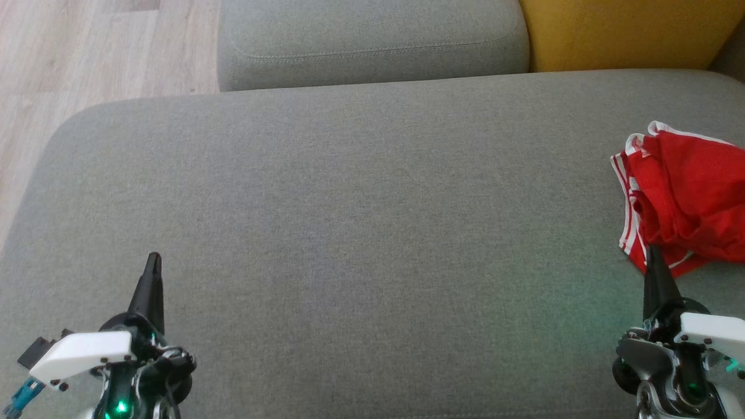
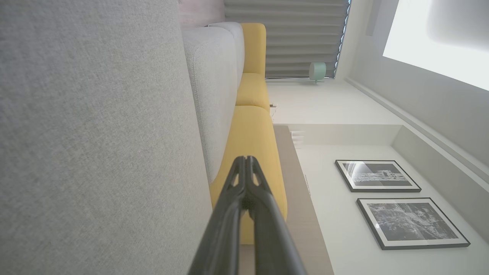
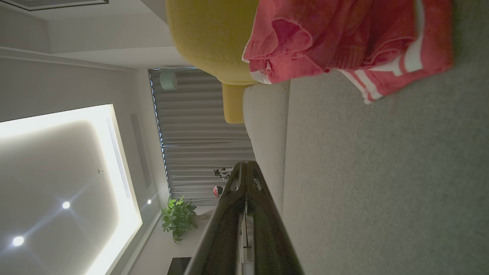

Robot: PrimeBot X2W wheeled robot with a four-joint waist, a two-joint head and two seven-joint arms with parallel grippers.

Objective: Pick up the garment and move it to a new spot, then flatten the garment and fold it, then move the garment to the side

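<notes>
Head view. The garment [image 1: 687, 186] lies on the grey seat cushion [image 1: 349, 203] at its far right, cut off by the picture's edge, so I cannot tell its full extent. It is red with white stripes, bunched and creased, neither flat nor folded. The part I can see runs roughly near-to-far, with the striped hem turned toward the middle of the cushion and toward me. My right gripper [image 1: 652, 253] is by far the nearer arm. Its fingers are pressed together with nothing between them, and the tip overlaps the garment's near hem. I cannot tell whether it touches the cloth or hangs above it. My left gripper [image 1: 153, 259] is well apart across the bare cushion, fingers also together and empty.

Left wrist view. My left gripper [image 2: 246, 160] has its fingers closed to a point, with grey cushion beside it and a yellow cushion [image 2: 252, 133] ahead.

Right wrist view. My right gripper [image 3: 246, 165] has its fingers together, holding nothing. The garment [image 3: 344, 38] sits ahead and off to the cushion side, with a strip of bare grey between. Loose folds and a doubled striped edge suggest limp cloth, likely to sag when pinched.
</notes>
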